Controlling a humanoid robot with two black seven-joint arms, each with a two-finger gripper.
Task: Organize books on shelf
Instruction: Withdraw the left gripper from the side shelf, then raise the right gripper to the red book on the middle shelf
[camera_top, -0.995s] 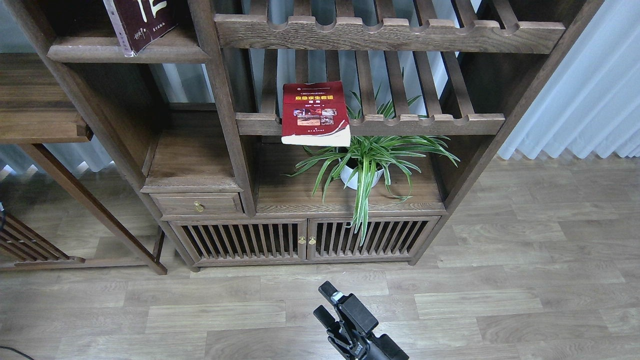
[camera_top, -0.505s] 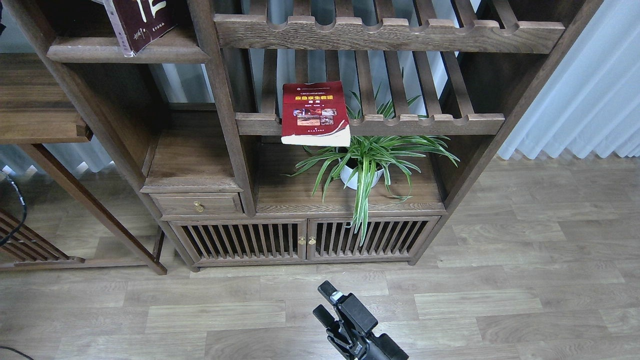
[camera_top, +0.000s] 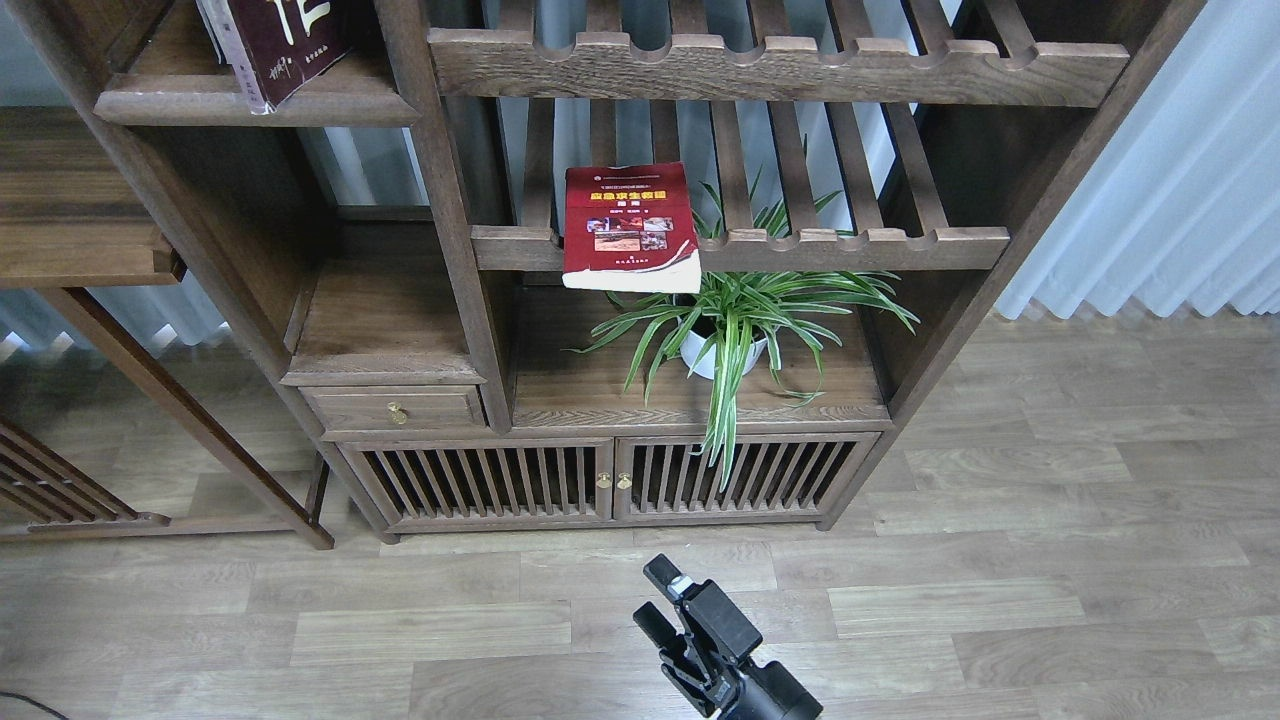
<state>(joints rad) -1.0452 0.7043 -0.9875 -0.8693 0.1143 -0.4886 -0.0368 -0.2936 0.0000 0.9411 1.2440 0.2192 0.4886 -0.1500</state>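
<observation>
From the head view, our right pincer (camera_top: 655, 598) sits low at the bottom edge, over the wood-plank floor (camera_top: 1000, 560), in front of the cabinet. Its two dark fingers (camera_top: 661, 576) stand apart with bare floor showing between them, so it is released and grips nothing. Our left pincer does not appear in this view.

The red book (camera_top: 630, 228) with the yellow title and small photos lies flat on the lower slatted rack (camera_top: 850, 248), cover up, its near end jutting past the scalloped front rail. It is well above and slightly left of our right pincer, far apart from it, with the cabinet doors (camera_top: 610, 480) and the lower ledge between them.

Just beside the red book, below and to its right, a spider plant (camera_top: 745, 320) in a white pot stands on the ledge; its leaves reach under the book's overhanging end.

The maroon book (camera_top: 275, 40) with large white characters leans tilted on the solid plank shelf (camera_top: 250, 100) at upper left, its lower corner near the moulded front edge and its top cut off by the frame. It is the farthest thing from our pincer.
</observation>
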